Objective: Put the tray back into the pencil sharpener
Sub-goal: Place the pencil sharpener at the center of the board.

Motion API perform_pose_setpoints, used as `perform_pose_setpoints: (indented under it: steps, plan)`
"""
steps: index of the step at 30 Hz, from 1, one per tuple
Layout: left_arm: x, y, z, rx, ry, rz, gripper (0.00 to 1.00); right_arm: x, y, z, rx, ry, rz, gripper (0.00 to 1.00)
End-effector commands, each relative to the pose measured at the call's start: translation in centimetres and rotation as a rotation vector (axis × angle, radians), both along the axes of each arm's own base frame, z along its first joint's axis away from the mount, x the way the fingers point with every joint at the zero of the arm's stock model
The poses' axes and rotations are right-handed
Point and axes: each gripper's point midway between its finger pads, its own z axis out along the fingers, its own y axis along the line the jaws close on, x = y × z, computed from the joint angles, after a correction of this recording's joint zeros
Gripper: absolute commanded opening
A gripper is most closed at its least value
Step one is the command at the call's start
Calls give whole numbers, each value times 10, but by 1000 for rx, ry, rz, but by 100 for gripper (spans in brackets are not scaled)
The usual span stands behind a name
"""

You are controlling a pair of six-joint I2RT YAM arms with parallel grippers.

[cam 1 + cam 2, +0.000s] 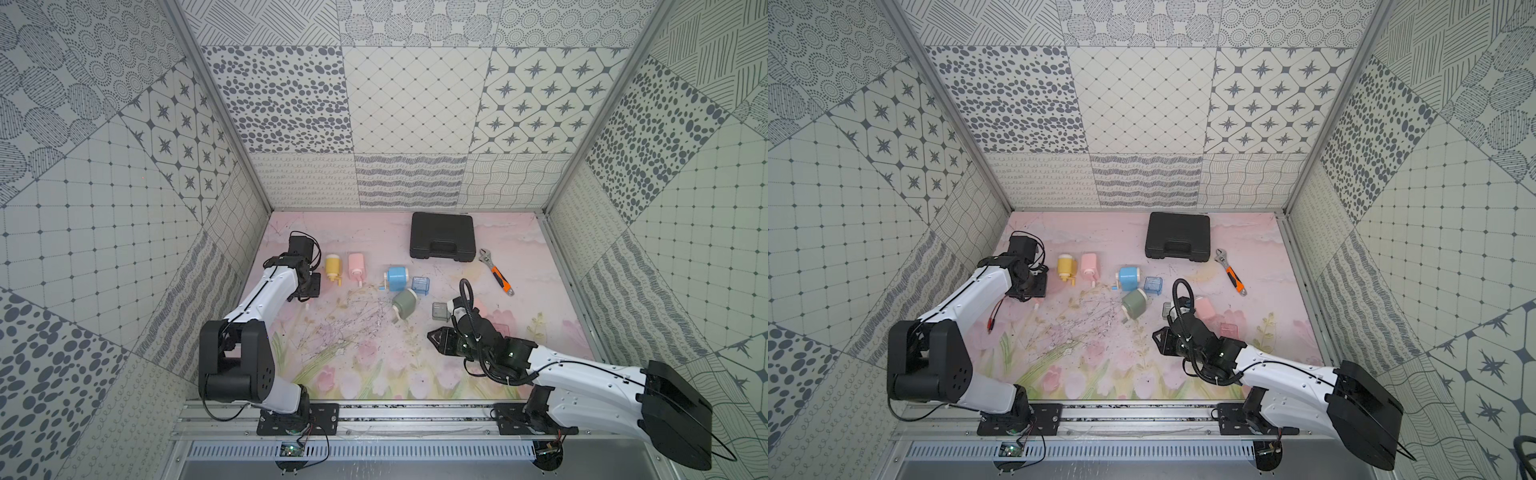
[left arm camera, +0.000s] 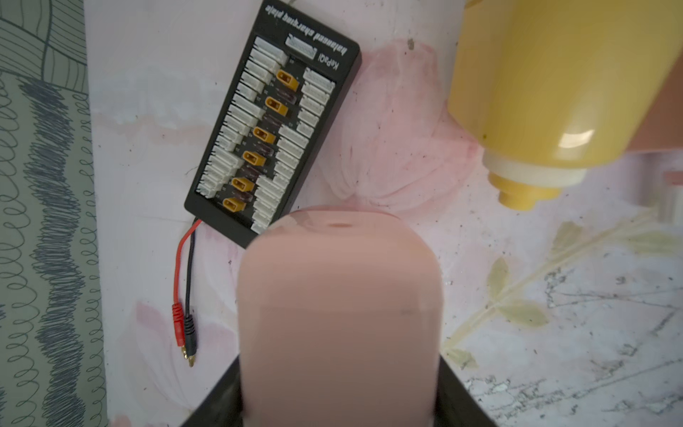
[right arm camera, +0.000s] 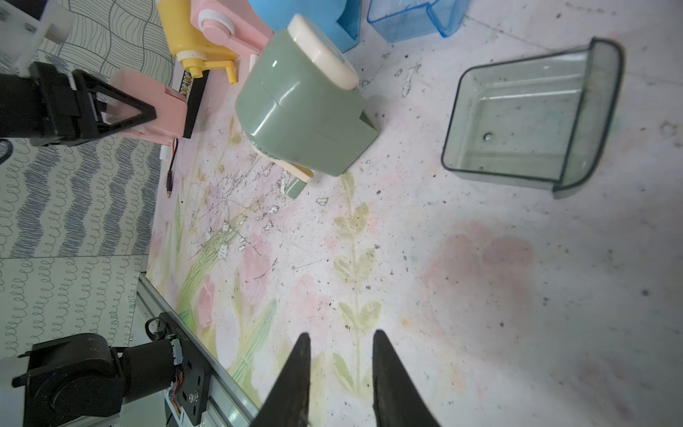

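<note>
Tray: the smoky grey tray (image 3: 525, 122) is lying open side up on the table (image 3: 443, 277), just beside the green sharpener (image 3: 303, 111) and not touching it. Going by its tint, I am taking it as this sharpener's own, though a blue tray (image 1: 420, 286) is also sitting out, beyond the green sharpener.
Tray axis: its length is running away from the green sharpener, with the plain end facing that body and the taller front panel turned away.
Slot: the opening in the green sharpener is not showing, so I cannot tell which way it is facing.
Nearer arm: the right tool (image 3: 340, 332) is hovering near the green sharpener on the robot's side, with the tray off to one side of where it is pointing. The left is working well apart, on the green sharpener's other side.
Right tool: its jaws are standing partly apart, holding and touching nothing.
Left tool (image 2: 340, 362): it is gripping a pink body (image 2: 340, 295) by a black charging board (image 2: 273, 125).
</note>
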Motion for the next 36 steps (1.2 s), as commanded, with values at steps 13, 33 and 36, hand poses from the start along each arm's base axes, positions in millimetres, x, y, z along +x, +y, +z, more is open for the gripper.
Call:
perform_pose_setpoints:
  steps: [13, 33, 36]
  plan:
    - [65, -1, -30, -34, -28, -7, 0, -3, -11, -6, 10, 3, -37, 31]
    - [80, 4, -34, -55, -26, 20, 67, -2, -9, -6, 11, 9, -34, 30]
    - [80, 4, -31, -55, -34, 20, 71, -3, -9, -6, 9, 11, -30, 30]
